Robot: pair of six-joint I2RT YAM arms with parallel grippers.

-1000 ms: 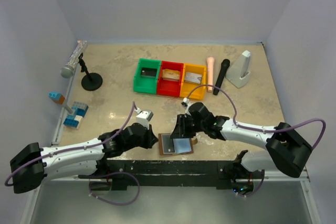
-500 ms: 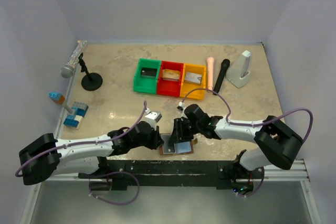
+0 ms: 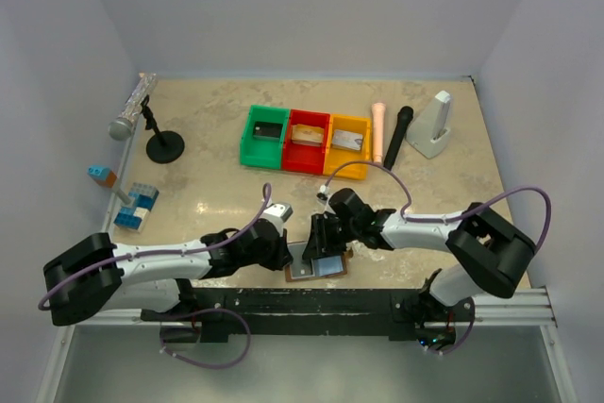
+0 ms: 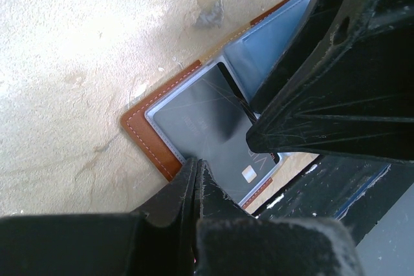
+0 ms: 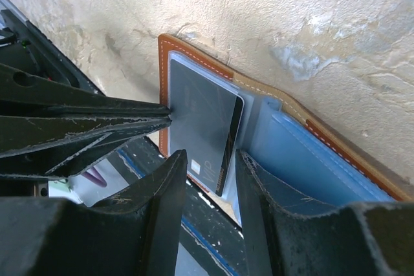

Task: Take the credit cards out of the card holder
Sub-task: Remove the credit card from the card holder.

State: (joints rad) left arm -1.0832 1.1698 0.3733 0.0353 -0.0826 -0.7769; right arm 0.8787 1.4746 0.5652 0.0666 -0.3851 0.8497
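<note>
Both arms have closed in since a second ago: left gripper (image 3: 286, 254) slid up to the left edge of the flat brown leather-like bifold card holder (image 3: 332, 271), right gripper (image 3: 321, 250) dropped over its middle. Holder lies open between them. Left claw is pressed together, tips on the holder's left rim, likely pinning it. Right claw is part spread, pinching nothing, straddling the fold-side long edge of the dark rectangular credit card (image 5: 202, 117) in the holder's left pocket. Card's long axis runs parallel to the fold, so the right arm looks placed to pull.
</note>
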